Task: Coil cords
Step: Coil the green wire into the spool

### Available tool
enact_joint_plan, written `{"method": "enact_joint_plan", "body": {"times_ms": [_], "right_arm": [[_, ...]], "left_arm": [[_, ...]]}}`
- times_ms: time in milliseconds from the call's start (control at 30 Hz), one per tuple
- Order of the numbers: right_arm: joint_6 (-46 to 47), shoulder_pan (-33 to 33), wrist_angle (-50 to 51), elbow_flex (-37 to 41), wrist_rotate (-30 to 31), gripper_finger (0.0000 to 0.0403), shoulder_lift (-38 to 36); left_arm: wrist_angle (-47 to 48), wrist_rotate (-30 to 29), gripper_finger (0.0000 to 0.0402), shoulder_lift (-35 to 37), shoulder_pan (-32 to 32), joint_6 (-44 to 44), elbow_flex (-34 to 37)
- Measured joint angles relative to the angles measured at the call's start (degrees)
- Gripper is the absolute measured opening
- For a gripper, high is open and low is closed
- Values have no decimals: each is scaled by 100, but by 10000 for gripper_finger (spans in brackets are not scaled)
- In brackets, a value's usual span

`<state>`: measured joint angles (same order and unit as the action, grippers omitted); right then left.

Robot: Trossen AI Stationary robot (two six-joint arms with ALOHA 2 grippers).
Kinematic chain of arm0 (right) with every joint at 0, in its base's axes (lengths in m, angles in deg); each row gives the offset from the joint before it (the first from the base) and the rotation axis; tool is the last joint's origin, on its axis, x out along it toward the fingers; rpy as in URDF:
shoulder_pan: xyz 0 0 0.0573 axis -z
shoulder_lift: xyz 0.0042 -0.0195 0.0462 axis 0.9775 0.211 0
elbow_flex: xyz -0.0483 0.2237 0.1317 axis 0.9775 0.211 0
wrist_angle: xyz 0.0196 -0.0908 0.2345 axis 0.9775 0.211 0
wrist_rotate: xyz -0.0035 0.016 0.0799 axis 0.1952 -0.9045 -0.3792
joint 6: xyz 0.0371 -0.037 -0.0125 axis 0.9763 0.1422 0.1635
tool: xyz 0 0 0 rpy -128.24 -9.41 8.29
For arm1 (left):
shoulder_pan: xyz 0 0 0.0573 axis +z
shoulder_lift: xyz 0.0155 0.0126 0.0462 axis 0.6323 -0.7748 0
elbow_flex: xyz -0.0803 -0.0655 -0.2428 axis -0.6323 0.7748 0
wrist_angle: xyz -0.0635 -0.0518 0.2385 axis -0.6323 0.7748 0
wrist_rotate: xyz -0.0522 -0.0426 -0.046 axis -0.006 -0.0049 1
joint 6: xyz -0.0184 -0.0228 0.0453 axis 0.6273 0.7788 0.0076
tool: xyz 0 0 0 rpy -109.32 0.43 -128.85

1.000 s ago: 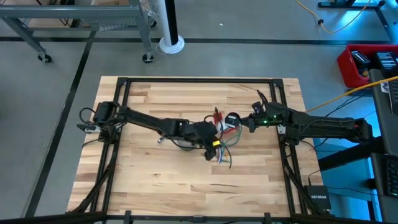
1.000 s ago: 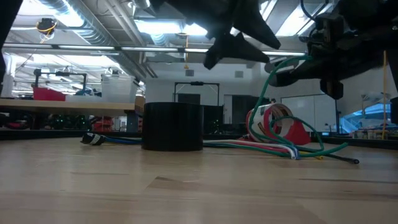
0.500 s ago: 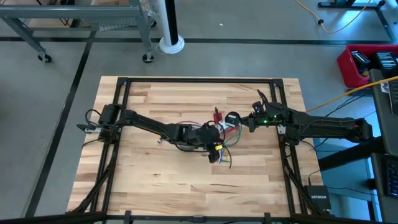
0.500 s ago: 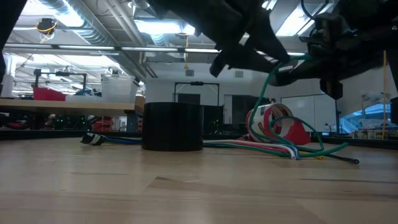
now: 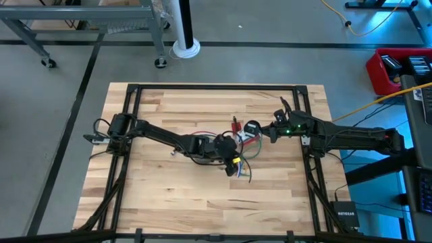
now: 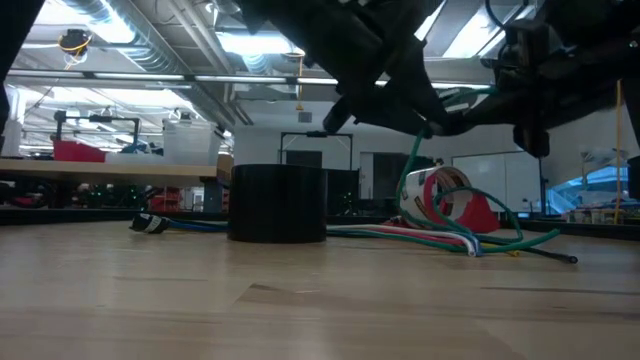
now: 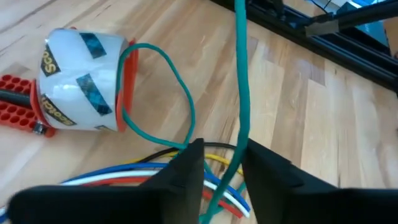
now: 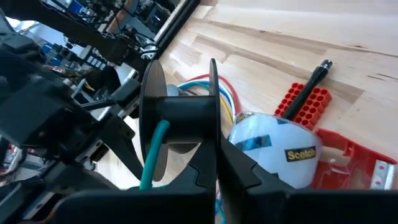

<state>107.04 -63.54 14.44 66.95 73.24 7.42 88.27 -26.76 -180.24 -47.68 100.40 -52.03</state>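
Note:
My right gripper (image 8: 215, 155) is shut on a black spool (image 8: 180, 118), held above the table right of centre. A green cord (image 7: 240, 74) runs from the spool's hub (image 8: 158, 134) down to the table, where it loops (image 7: 183, 93) and joins blue, white, red and yellow cords (image 7: 149, 177) lying on the wood. My left gripper (image 7: 221, 155) is open, with one finger on each side of the green cord below the spool. I cannot tell whether a finger touches the cord. My right gripper pinches one flange of the spool (image 8: 212, 109) at its rim, one finger between the two flanges and one outside. The spool hangs clear of the table with its axis nearly upright, and the green cord trails down from its hub.
A white Scotch tape dispenser with a red base (image 7: 81, 78) and a red pegged block (image 7: 15, 102) sit next to the cords. A black round roll (image 6: 278, 203) stands on the table to the left of them. A black frame (image 5: 202, 86) rims the table.
My left gripper has come down to the green cord below the spool. The right gripper and spool have kept still.

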Motion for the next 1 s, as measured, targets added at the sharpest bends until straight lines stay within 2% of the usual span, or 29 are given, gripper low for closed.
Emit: {"method": "enact_joint_plan", "body": {"times_ms": [233,467,667,800,1000], "right_arm": [[2,0,-87,0,-49,3,0],[26,0,-89,0,-587,3,0],[133,0,-173,0,-648,3,0],[135,-1,-298,0,-667,3,2],[299,-2,-365,0,-1101,3,-9]], "left_arm": [[9,-359,9,0,11,85,0],[299,-477,5,0,288,745,0],[243,340,6,0,416,690,0],[570,420,4,0,389,855,0],[1319,390,3,0,538,1637,0]]}}
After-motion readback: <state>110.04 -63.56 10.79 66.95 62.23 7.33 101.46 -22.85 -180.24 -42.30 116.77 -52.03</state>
